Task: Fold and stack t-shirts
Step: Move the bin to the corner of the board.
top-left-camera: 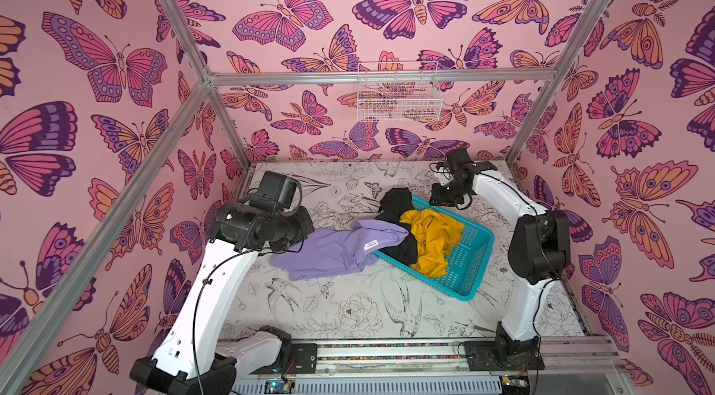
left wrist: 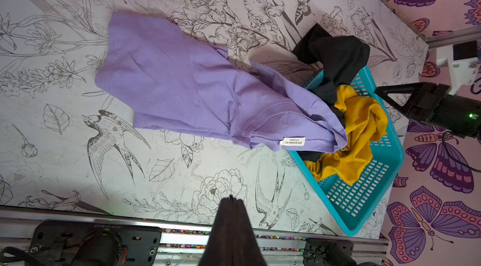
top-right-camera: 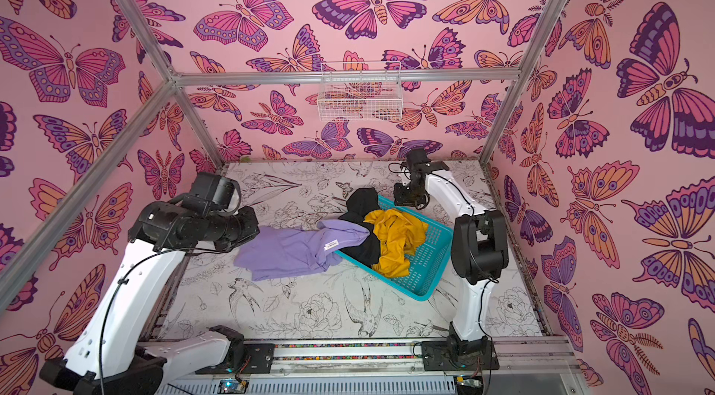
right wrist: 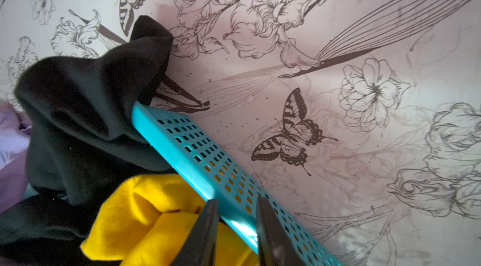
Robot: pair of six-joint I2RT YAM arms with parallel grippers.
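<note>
At frame left, my left gripper (left wrist: 230,201) is hovering shut beside the lavender t-shirt (top-left-camera: 332,250) trailing from the teal basket (top-left-camera: 468,269), black t-shirt (top-left-camera: 394,199) and mustard t-shirt (top-left-camera: 433,238) bunching inside. My right gripper (right wrist: 236,201) is straddling its rim, grip unclear. I'm probably unloading; next needs lavender spread across the floral table (top-left-camera: 348,315), butterfly walls (top-left-camera: 116,64) enclosing

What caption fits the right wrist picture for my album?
Jaws apart, the right gripper at the rim of the teal basket, beside the black t-shirt and yellow t-shirt.
</note>
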